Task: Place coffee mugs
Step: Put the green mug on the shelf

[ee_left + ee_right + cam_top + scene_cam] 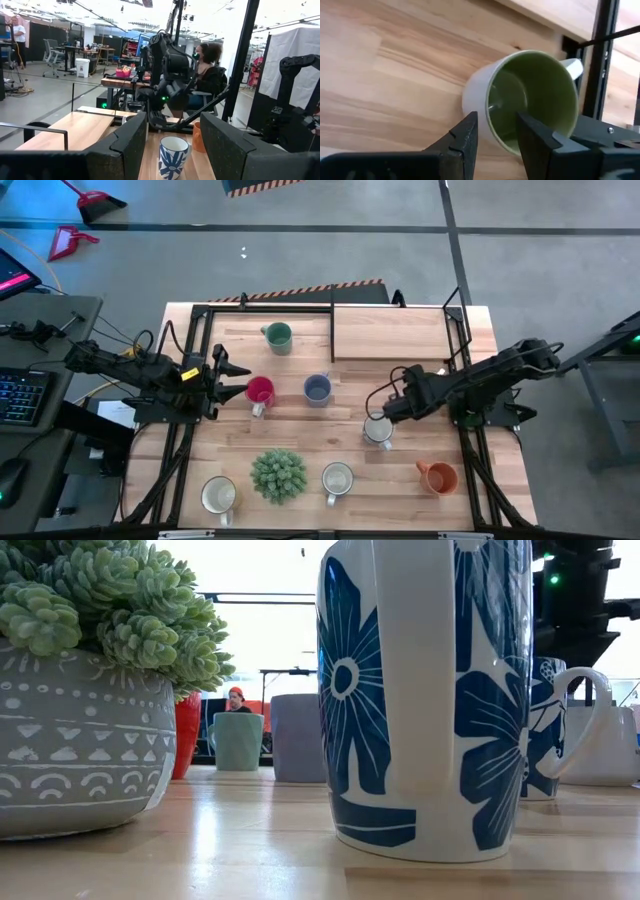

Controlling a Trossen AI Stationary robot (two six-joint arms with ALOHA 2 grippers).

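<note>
Straddling the near rim of a white ceramic mug with a pale green inside [520,100], the right gripper [496,131] stands with its two dark fingers a little apart, one inside the mouth and one against the outer wall; whether they already press on the wall I cannot tell. In the high view the right gripper [379,412] sits over this mug [378,430] on the right half of the wooden table [300,425], the handle pointing toward the front edge of the table. The wall lies directly between the fingers, so the coming move looks like a plain close and a straight lift, with the mug's axis upright.

The left gripper [232,392] waits at the table's left edge, fingers spread, just beside a red mug [260,391].

Farther out stand a blue-grey mug [317,388] mid-table, a teal green mug [278,335] toward the far side beside a raised wooden board [395,335], an orange mug [439,476] near the right front, and two more white mugs [337,478] [218,494] either side of a spiky green potted plant [278,475]. The right arm is clearly the nearer one to the straddled mug.
</note>
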